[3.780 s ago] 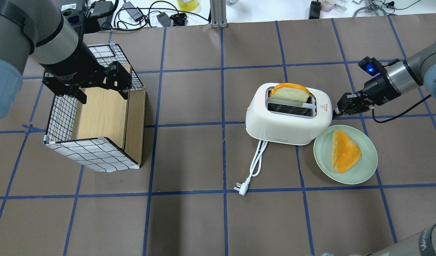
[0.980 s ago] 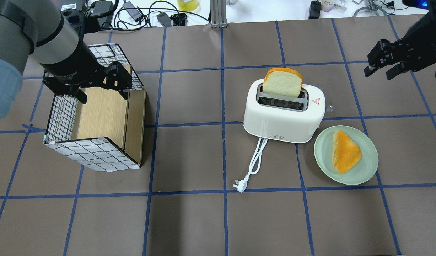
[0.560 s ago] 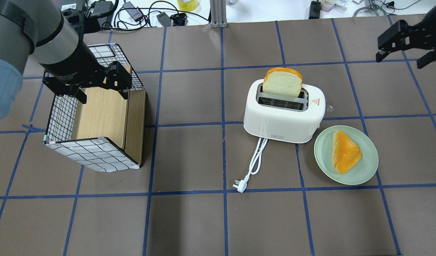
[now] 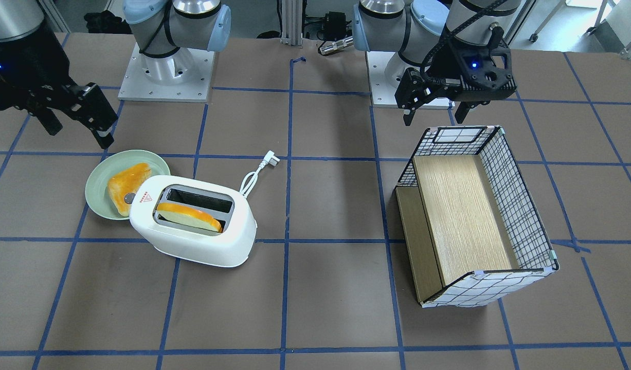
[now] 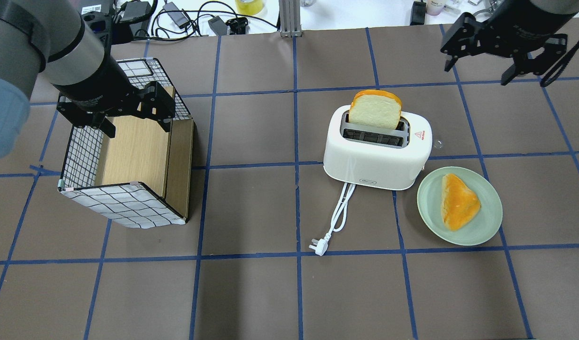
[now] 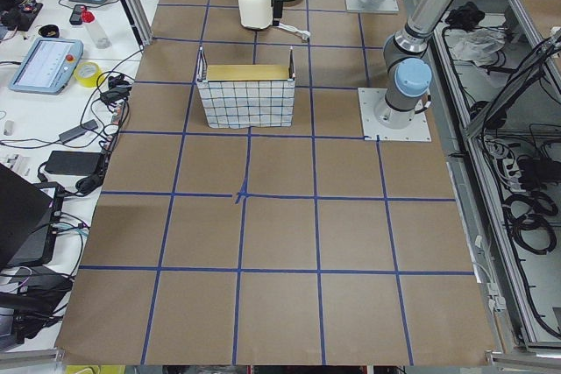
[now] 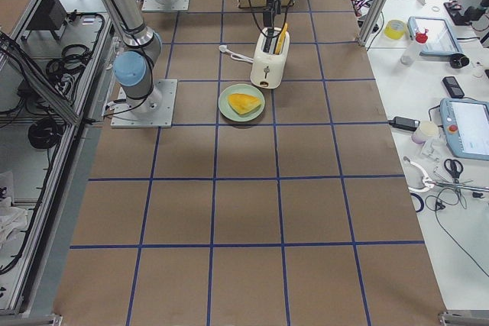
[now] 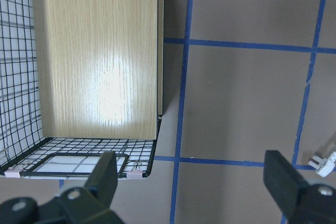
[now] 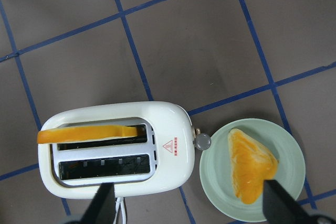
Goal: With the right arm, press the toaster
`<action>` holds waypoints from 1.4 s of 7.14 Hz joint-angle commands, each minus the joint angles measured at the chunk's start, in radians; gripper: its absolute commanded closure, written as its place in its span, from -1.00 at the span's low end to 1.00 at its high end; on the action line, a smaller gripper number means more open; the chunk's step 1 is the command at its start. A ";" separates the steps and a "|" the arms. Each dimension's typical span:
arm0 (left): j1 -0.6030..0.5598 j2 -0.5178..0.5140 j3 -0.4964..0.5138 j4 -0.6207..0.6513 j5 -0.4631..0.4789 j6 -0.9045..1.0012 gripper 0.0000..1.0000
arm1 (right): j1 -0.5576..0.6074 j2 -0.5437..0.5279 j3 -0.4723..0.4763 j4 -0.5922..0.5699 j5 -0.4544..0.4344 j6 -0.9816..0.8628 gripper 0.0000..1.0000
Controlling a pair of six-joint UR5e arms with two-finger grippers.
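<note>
Toaster (image 5: 374, 160) one, bread slices (image 5: 375, 111) two, plate (image 5: 487, 222) one.

Table (image 5: 251, 293): brown paper cover, blue tape grid. Toaster (image 5: 372, 163) upright on robot's right half. Pale green plate (image 5: 487, 222) just beside toaster's right end, nearer robot. White cord (image 5: 339, 212) runs from toaster toward robot; plug (image 5: 319, 247) flat on paper. Wire-grid basket (image 5: 124, 205) on left half, well apart from toaster. Two metal base plates (image 4: 197, 87) (image 4: 382, 87) at robot's edge.
</note>
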 commanded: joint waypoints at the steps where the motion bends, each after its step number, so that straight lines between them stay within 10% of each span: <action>1: 0.000 0.000 0.000 0.000 0.000 0.000 -1.00 | 0.081 0.018 -0.003 -0.024 -0.020 0.063 -1.00; 10: 0.000 0.000 0.000 0.000 0.002 0.000 -1.00 | 0.077 0.039 -0.035 -0.006 -0.013 -0.260 -1.00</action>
